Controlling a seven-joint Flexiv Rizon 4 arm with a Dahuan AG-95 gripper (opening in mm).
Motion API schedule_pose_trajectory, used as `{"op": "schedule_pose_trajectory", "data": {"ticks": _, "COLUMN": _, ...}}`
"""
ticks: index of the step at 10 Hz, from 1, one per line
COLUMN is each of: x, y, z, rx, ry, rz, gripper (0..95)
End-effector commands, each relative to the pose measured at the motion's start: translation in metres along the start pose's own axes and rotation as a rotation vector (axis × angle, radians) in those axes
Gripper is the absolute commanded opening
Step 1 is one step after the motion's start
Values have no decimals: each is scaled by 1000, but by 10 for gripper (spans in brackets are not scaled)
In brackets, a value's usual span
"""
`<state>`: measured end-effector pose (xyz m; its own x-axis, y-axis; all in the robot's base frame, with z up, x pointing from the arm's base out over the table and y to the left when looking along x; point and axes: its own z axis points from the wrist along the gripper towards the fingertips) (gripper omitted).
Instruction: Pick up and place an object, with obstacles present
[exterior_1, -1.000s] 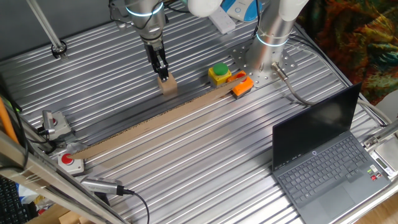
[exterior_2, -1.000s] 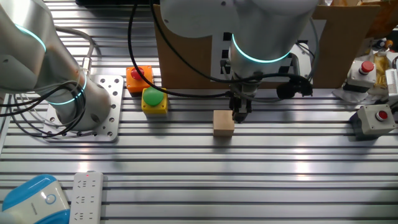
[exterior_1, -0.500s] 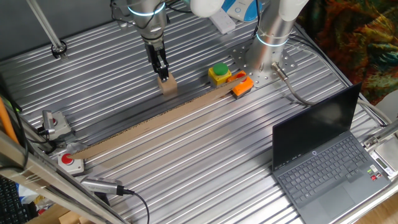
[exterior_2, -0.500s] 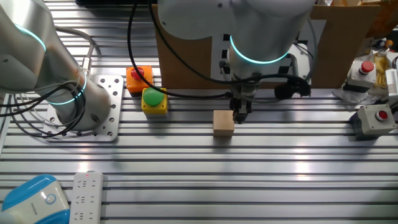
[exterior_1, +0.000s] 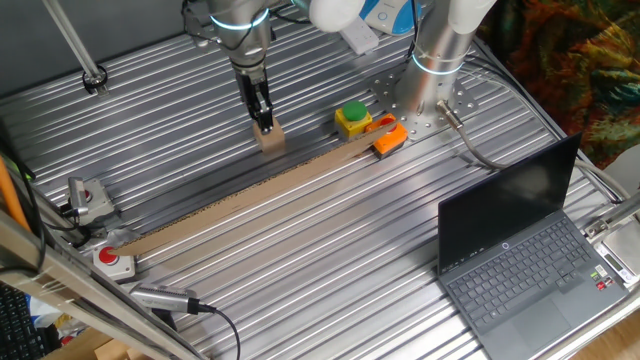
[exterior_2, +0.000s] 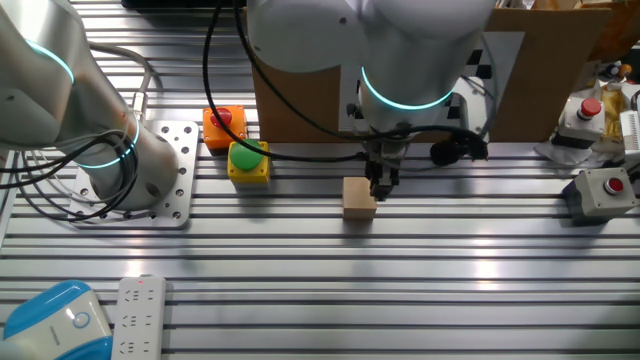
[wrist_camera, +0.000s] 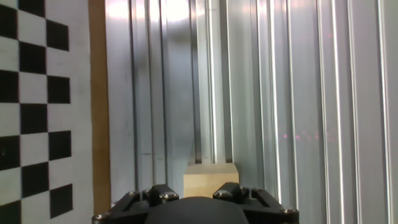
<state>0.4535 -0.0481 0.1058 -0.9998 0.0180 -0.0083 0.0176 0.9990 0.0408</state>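
Worktop (exterior_1: 330, 240): ribbed alu slats, wide bare room at 6 o'clock of the board in one fixed view. Obstacle board (exterior_1: 240, 195): long, tall, stands diagonal across the worktop, approx 8 to 2 o'clock; its 2 o'clock end is near the yellow box w/ green button (exterior_1: 352, 118) and orange piece (exterior_1: 389, 137). Block (exterior_2: 359, 197) sits flat on the slats just on the arm side of the board. Gripper (exterior_2: 381, 186) hovers above the block; jaws appear narrow, not gripping. Judgement: early stage, block not lifted; lift, carry over board and placing all remain. Laptop (exterior_1: 520, 250) well apart at 4 o'clock.
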Motion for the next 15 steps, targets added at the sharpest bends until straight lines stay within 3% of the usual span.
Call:
{"op": "schedule_pose_trajectory", "data": {"ticks": 1, "x": 3, "y": 0, "z": 2, "rx": -3, "ry": -1, "rz": 1, "gripper": 380}}
{"op": "schedule_pose_trajectory", "data": {"ticks": 10, "x": 9, "y": 0, "z": 19, "rx": -3, "ry": -20, "rz": 12, "gripper": 380}}
{"op": "schedule_pose_trajectory", "data": {"ticks": 11, "x": 9, "y": 0, "z": 19, "rx": -3, "ry": -20, "rz": 14, "gripper": 190}}
{"op": "schedule_pose_trajectory", "data": {"ticks": 12, "x": 9, "y": 0, "z": 19, "rx": -3, "ry": -25, "rz": 17, "gripper": 190}}
{"op": "schedule_pose_trajectory", "data": {"ticks": 13, "x": 9, "y": 0, "z": 19, "rx": -3, "ry": -32, "rz": 20, "gripper": 0}}
{"op": "schedule_pose_trajectory", "data": {"ticks": 15, "x": 9, "y": 0, "z": 19, "rx": 5, "ry": -49, "rz": 25, "gripper": 0}}
